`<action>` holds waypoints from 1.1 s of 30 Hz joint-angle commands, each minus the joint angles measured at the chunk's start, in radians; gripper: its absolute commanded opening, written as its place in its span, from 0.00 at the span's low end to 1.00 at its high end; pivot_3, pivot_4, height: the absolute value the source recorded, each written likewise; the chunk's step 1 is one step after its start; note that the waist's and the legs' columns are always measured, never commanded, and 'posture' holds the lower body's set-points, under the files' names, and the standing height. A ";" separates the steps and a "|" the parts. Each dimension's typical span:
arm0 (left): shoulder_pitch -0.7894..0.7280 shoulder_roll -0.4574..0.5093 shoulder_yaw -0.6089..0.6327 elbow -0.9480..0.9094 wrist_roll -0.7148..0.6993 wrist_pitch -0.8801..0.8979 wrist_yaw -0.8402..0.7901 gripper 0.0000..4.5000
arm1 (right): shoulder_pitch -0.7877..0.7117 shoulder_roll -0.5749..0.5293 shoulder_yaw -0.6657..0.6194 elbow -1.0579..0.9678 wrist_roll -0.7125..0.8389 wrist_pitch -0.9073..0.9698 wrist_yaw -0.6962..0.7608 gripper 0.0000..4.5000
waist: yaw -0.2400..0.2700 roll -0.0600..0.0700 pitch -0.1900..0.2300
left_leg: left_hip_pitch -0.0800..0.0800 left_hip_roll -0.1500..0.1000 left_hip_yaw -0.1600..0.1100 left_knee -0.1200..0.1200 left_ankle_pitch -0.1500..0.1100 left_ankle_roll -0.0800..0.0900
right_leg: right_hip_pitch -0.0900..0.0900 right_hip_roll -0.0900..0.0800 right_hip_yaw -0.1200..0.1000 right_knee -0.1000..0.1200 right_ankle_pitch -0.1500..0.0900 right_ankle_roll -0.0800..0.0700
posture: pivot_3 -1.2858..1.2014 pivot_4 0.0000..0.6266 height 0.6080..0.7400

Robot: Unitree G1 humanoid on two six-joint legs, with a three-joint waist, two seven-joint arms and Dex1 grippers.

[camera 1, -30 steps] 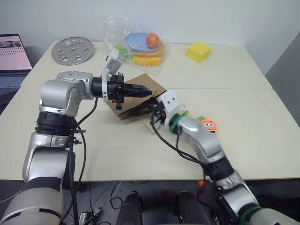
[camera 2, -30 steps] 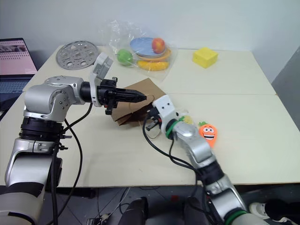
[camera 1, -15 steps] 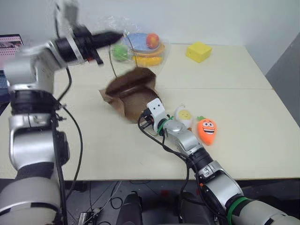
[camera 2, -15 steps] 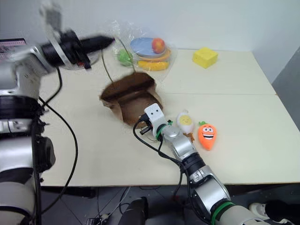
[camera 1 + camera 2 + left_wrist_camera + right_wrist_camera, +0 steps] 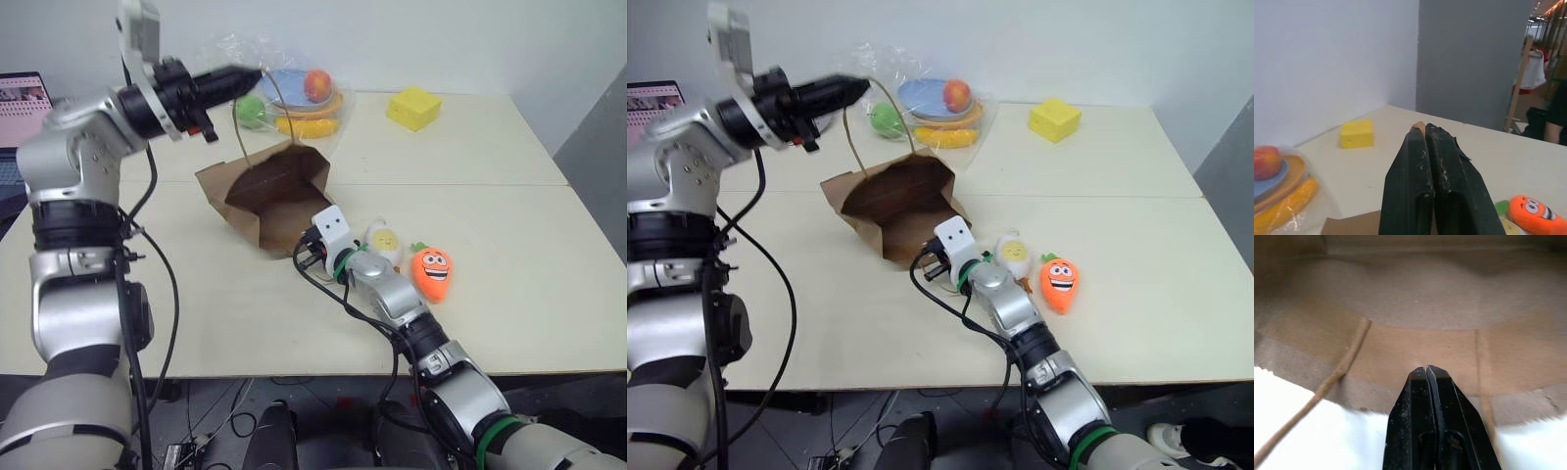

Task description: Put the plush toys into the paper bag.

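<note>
Left gripper (image 5: 854,88), upper left of the frame, has its fingers pressed together on one cord handle (image 5: 884,98) of the single bag (image 5: 896,201), which lies open at centre. My right gripper (image 5: 1429,374), fingers pressed together, sits at the bag's mouth. Two toys lie right of centre: egg (image 5: 1015,257) and carrot (image 5: 1059,279).

Bright even indoor light, soft shadows, sharp focus

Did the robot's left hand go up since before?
Yes. The left gripper rose from beside the paper bag to the fruit bag, pulling a cord handle.
</note>
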State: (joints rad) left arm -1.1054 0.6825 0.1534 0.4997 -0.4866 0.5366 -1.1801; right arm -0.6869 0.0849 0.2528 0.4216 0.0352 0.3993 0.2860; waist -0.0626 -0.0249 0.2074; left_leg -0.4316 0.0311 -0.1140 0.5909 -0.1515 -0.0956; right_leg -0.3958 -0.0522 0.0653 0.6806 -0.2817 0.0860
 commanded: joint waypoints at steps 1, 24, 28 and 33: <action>0.030 0.013 -0.018 -0.082 0.000 -0.014 -0.038 0.00 | 0.054 0.009 -0.012 -0.230 0.083 -0.038 0.092 0.00 | -0.001 0.000 0.000 | 0.000 0.000 0.000 0.000 0.000 0.000 | 0.000 0.000 0.000 0.000 0.000 0.000 | 0.52 0.24 1.00; 0.034 0.027 -0.059 -0.081 0.006 0.000 -0.110 0.00 | 0.339 -0.420 -0.089 -0.817 0.073 0.375 0.038 0.99 | -0.001 0.000 0.000 | -0.001 0.000 0.001 0.001 0.000 0.000 | -0.001 0.000 0.001 -0.001 -0.001 -0.001 | 0.52 0.24 1.00; 0.042 0.029 -0.063 -0.095 0.003 0.008 -0.114 0.00 | 0.337 -0.409 -0.065 -0.800 0.042 0.356 0.021 0.99 | -0.007 0.000 0.000 | -0.001 0.000 0.003 0.001 0.000 0.000 | -0.002 0.000 0.003 -0.001 -0.001 -0.001 | 0.52 0.24 1.00; 0.046 0.036 -0.060 -0.110 0.003 0.017 -0.112 0.00 | 0.335 -0.363 -0.081 -0.775 0.054 0.387 0.003 0.99 | -0.002 0.000 0.000 | -0.001 0.000 0.002 0.001 0.000 0.000 | -0.001 0.000 0.002 -0.001 -0.001 -0.001 | 0.52 0.24 1.00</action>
State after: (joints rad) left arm -1.0483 0.7000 0.0808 0.4314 -0.4759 0.5545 -1.2894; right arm -0.3345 -0.2803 0.1819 -0.3447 0.0932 0.7906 0.2980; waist -0.0643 -0.0252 0.2075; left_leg -0.4325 0.0313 -0.1116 0.5917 -0.1515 -0.0953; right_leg -0.3971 -0.0523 0.0679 0.6798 -0.2825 0.0851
